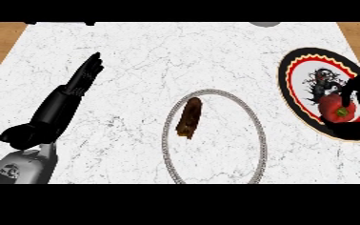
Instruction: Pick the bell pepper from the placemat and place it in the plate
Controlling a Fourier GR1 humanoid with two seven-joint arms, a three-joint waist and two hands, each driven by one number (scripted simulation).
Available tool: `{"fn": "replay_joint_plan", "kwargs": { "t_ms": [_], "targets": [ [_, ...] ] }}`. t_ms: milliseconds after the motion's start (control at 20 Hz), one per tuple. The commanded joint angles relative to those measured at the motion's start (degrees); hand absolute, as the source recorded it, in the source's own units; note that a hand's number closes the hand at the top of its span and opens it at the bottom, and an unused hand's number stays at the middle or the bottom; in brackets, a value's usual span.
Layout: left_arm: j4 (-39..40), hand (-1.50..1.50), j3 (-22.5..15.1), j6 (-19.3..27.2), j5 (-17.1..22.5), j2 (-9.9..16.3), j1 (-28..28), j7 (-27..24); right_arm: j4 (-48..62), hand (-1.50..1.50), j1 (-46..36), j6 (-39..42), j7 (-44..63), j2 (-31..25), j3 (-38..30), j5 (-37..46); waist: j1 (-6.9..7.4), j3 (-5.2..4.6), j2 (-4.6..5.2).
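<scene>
A red bell pepper [337, 108] with a green stem lies over the right part of an oval placemat [301, 74], which has a black border, red and yellow trim and a white middle. My right hand [349, 89] comes in from the right edge, its black fingers curled round the pepper; most of the hand is cut off by the edge. Whether the pepper rests on the mat or hangs just above it I cannot tell. The round plate [262, 138], pale with a grey beaded rim, stands at the centre. My left hand [85, 76] rests open at the left, fingers straight.
A brown elongated food item [190, 118] lies in the left half of the plate. The counter is white marble, with wooden strips at the far left and right corners. A grey object [264, 24] peeks in at the back edge.
</scene>
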Motion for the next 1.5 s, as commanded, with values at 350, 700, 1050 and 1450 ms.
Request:
{"fn": "replay_joint_plan", "kwargs": {
  "t_ms": [350,700,1050,1450],
  "targets": [
    [0.8,0.00,0.6,-0.4,-1.3,-1.7,-2.0,1.4,37.5,-1.50,-11.7,11.9,-20.2,20.2,-5.6,1.2,0.01,0.07,-0.05],
    [-0.7,0.00,4.5,-3.9,2.0,0.5,-1.8,3.2,43.7,-1.50,-14.3,19.4,-35.7,21.5,-15.6,-5.5,-0.65,0.02,-0.35],
    [0.5,0.00,1.8,-1.2,-2.9,-2.2,2.2,-1.3,41.3,-1.50,-13.2,37.6,-40.5,21.6,-23.0,-17.3,-1.72,-0.05,-0.52],
    [-0.9,0.00,4.5,-2.5,-1.2,-0.8,-0.6,1.9,47.0,-1.50,-11.2,62.8,-38.7,14.0,-32.5,-30.3,-1.79,-0.01,-0.45]
  ]
}}
